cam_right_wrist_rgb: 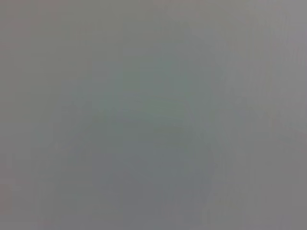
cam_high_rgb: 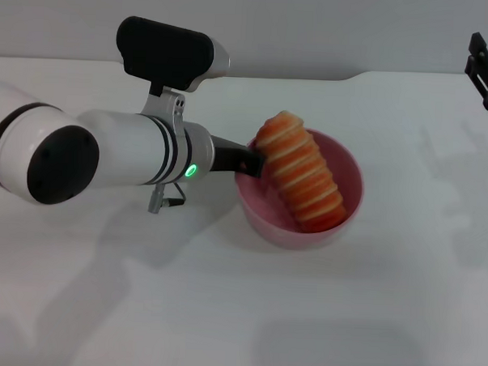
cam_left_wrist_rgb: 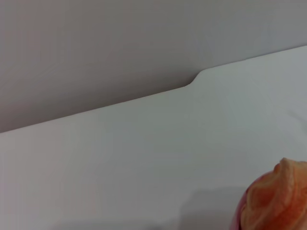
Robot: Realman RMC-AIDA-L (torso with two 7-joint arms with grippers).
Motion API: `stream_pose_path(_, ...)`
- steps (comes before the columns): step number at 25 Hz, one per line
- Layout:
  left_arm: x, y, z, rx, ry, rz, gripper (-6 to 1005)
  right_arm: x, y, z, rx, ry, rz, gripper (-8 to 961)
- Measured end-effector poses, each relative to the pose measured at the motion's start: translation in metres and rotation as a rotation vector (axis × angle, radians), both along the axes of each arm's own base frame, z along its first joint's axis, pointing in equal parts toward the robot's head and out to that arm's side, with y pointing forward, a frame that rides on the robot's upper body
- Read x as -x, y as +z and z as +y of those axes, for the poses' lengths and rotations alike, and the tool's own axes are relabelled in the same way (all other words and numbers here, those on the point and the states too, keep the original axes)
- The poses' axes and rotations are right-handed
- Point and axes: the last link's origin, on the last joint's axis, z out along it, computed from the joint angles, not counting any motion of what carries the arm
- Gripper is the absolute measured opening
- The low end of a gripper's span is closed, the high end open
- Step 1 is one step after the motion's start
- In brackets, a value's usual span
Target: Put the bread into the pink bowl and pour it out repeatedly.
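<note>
**Plastic and matt surfaces**

The pink bowl (cam_high_rgb: 351, 181) is looking like smooth plastic, its inside shining faintly. The bread (cam_high_rgb: 303, 171) is showing a ridged, matt striped surface. The tabletop (cam_high_rgb: 222, 312) is appearing smooth, white and matt throughout.

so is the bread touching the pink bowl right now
Touching. The head view shows the bread lying tilted inside the pink bowl, its lower end down against the inside wall and its upper end sticking above the rim beside the left gripper.
</note>
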Motion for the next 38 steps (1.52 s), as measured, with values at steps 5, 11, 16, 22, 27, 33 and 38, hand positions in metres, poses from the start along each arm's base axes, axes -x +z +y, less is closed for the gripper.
stream_pose_path(5,0.006,-0.002,0.000,-0.001,0.007,0.008,164,-0.003,0.000,0.004,0.012,-0.023,0.003,713)
stream_pose_path(11,0.012,-0.001,-0.002,-0.004,0.025,0.008,165,-0.004,-0.001,0.004,0.016,-0.030,0.003,713)
stream_pose_path(16,0.019,0.002,-0.003,-0.029,0.033,-0.010,166,-0.005,-0.004,0.004,0.025,-0.030,0.004,713)
stream_pose_path(22,0.018,0.003,-0.002,-0.053,0.005,-0.021,241,-0.012,-0.008,0.006,0.034,-0.059,0.038,714)
stream_pose_path(27,0.013,0.019,0.005,-0.144,-0.106,-0.036,448,-0.015,-0.009,0.006,0.048,-0.076,0.054,721)
stream_pose_path(33,0.008,0.094,0.027,-0.434,-0.260,-0.027,673,-0.013,-0.004,0.007,0.038,-0.074,0.078,742)
stream_pose_path(38,0.026,0.134,0.021,-0.697,-0.334,-0.036,810,-0.019,0.000,0.000,-0.024,-0.031,0.101,815)
